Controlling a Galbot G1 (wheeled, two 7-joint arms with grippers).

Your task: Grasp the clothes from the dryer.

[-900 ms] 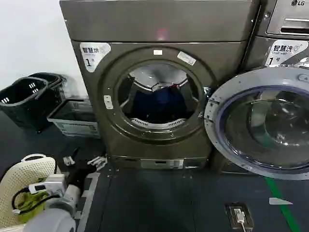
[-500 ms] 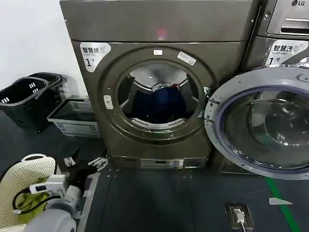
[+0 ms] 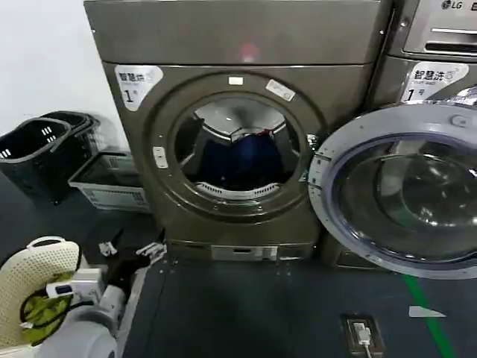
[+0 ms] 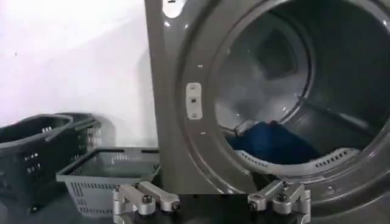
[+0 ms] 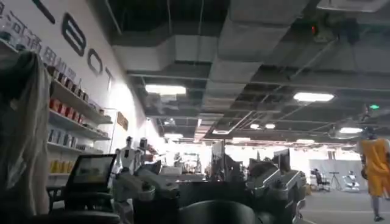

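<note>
deep inside the steel drum of the dryer, the clothes are seen as a dark navy heap resting on the drum floor, toward the back and just behind the perforated lip at the bottom of the mouth. the silver-rimmed glass door is swung fully open to the robot's right, so the round mouth is left unobstructed.

the left gripper is held low, near the floor, in front of and to the left of the dryer's base, well apart from the drum mouth. its fingers are spread wide with nothing between them, as is shown in the left wrist view, where the blue fabric is framed above and beyond them. the right gripper is parked away from the machine, its camera turned toward the room and ceiling; its fingers are parted and nothing is held.

the reach is judged to be only beginning. for a clean grasp, the left gripper should be raised to the height of the mouth, carried toward its centre, and passed over the lower rim without being scraped on it. the fingers should be kept apart until the heap is pressed into, and a thick fold should be taken rather than a loose edge, so that the fabric is not dropped at the lip.

nearby, dark baskets and a grey crate stand against the wall to the left.
</note>
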